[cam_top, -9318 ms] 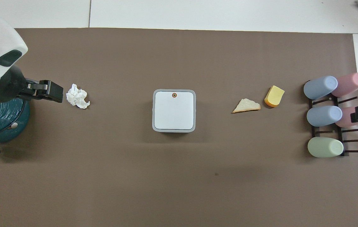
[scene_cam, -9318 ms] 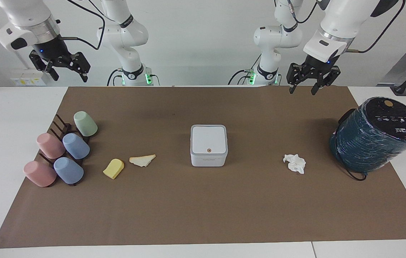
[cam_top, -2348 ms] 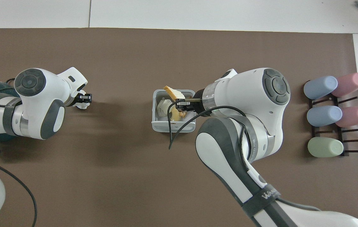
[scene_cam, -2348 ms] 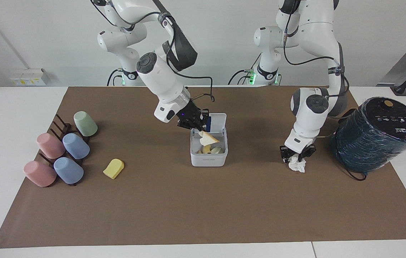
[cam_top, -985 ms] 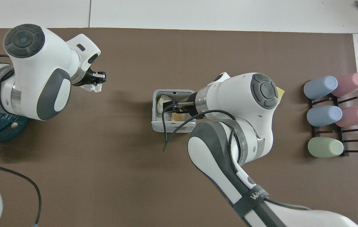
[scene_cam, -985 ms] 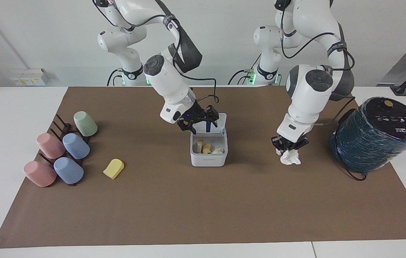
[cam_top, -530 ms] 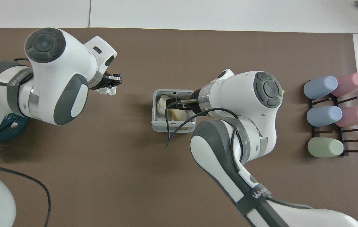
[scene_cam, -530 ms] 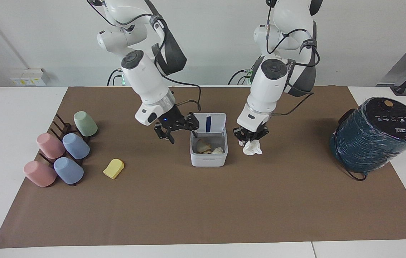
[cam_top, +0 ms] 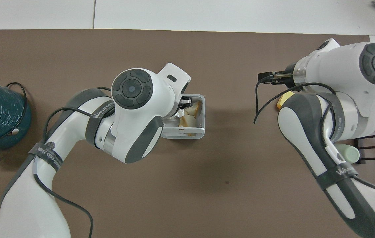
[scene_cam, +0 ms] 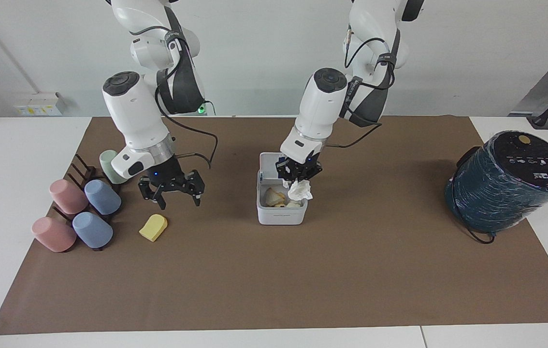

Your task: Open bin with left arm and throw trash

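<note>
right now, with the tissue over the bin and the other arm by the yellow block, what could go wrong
The tissue in the left gripper hangs over the bin's rim toward the left arm's end, not its middle, so it may drop outside. The bin already holds scraps, so the tissue could perch on top. The right gripper is open above the yellow block, offset toward the bin; coming straight down, it might nudge the block.

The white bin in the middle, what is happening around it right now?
The bin stands open with scraps inside. The left end effector holds a crumpled tissue over it, not yet dropped. The right end effector, fingers open, hangs above the yellow block, which lies on the mat beside the cups.
</note>
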